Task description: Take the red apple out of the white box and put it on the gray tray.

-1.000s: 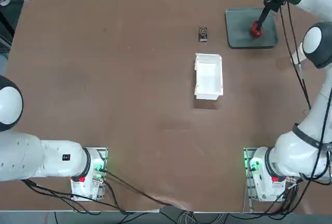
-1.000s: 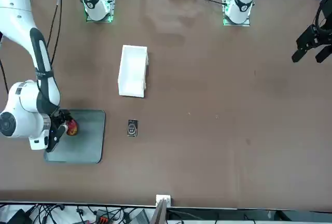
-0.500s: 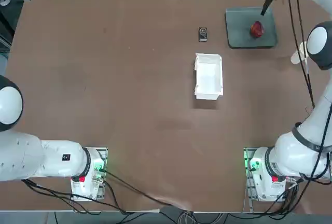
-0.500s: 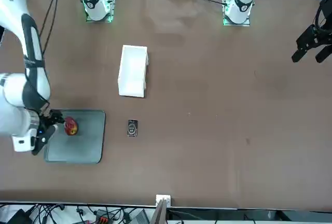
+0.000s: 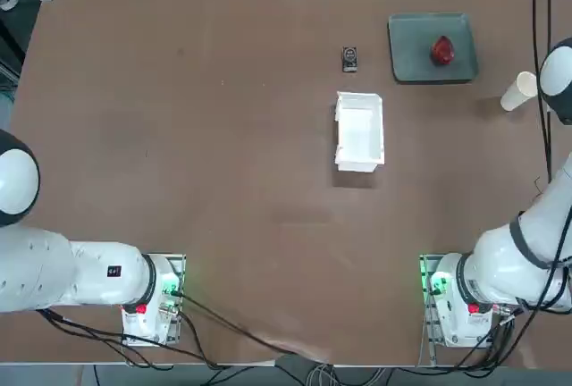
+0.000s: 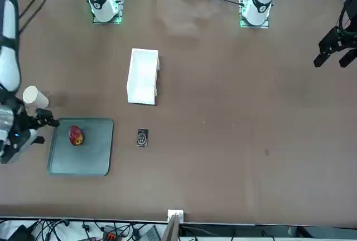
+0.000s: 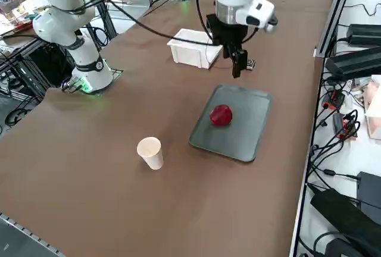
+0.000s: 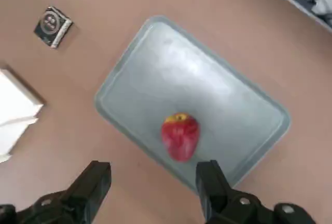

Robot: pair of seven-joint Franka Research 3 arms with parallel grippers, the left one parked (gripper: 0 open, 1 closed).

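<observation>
Empty and spread wide, the right arm's end effector (image 8: 154, 182) hangs high above the flat dark gray tray (image 8: 228, 94), touching nothing. The small dark-red apple (image 8: 180, 135) sits free on that tray, toward its middle, and the white open-topped box (image 5: 359, 130) stands empty well apart on the brown counter (image 5: 223, 136). By my judgement the placing step is finished; what remains calls only for clearing the arm away without disturbing the fruit. The wrist view shows both fingers apart with nothing between them; the overhead view catches barely a sliver of the end effector, if at all. Only the overhead, front and side views show the white paper cup (image 7: 150, 151) beside the tray.
</observation>
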